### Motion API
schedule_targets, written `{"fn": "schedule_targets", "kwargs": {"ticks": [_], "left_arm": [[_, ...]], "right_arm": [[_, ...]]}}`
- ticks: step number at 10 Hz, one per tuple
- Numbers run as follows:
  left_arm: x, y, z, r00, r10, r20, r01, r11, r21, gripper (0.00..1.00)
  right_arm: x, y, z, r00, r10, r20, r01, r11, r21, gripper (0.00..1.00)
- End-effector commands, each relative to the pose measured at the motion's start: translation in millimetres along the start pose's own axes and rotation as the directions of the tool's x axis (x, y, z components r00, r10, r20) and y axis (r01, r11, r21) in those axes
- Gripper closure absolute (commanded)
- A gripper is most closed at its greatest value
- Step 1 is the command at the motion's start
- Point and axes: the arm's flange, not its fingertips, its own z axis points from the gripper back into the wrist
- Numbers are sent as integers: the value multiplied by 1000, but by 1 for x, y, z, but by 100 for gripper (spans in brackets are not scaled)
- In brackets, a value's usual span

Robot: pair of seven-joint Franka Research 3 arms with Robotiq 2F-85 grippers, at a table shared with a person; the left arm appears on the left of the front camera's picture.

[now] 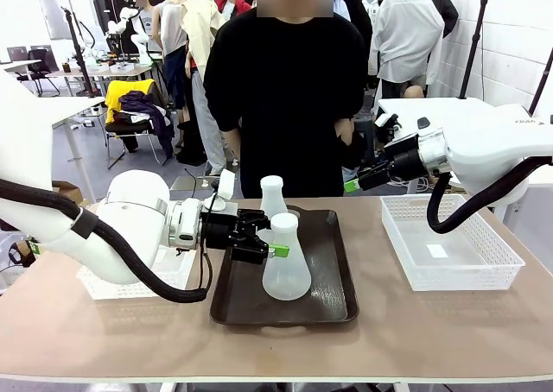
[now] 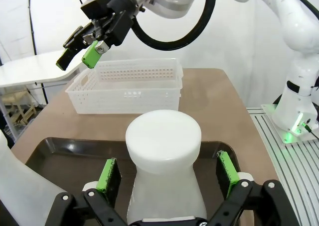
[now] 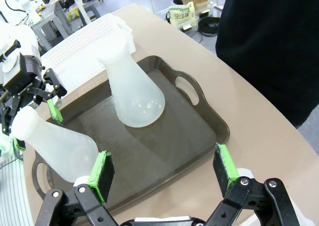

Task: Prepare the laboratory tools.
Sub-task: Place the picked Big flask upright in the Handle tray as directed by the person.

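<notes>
Two frosted white flasks stand upright on the dark brown tray [image 1: 333,299]. The near flask [image 1: 287,269] has its neck between the fingers of my left gripper [image 1: 270,233], which is open, with small gaps at both green pads [image 2: 111,174]. In the left wrist view that flask [image 2: 163,151] rises straight in front, and the second flask's side [image 2: 15,186] shows at the lower left. The far flask [image 1: 273,197] stands free behind the near one. My right gripper [image 1: 354,184] hangs open in the air above the tray's far right corner. Its wrist view looks down on the far flask [image 3: 133,94], the near flask [image 3: 52,141] and my left gripper [image 3: 36,126].
A white mesh basket [image 1: 449,247] stands right of the tray, and another [image 1: 130,281] lies under my left arm. A person in black [image 1: 285,90] stands at the table's far edge behind the tray. Bare tabletop [image 1: 259,349] runs along the near edge.
</notes>
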Motion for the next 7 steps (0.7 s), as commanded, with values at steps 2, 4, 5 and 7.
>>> {"fn": "schedule_targets", "kwargs": {"ticks": [2,4,5,7], "left_arm": [[0,1,1,1000,-19,4,19,1000,7,0],[0,1,1,1000,-19,4,19,1000,7,0],[0,1,1,1000,-19,4,19,1000,7,0],[0,1,1,1000,-19,4,19,1000,7,0]], "right_arm": [[2,-1,1,1000,-5,-19,5,1000,-5,0],[2,-1,1,1000,-5,-19,5,1000,-5,0],[2,-1,1,1000,-5,-19,5,1000,-5,0],[2,-1,1,1000,-5,-19,5,1000,-5,0]]}}
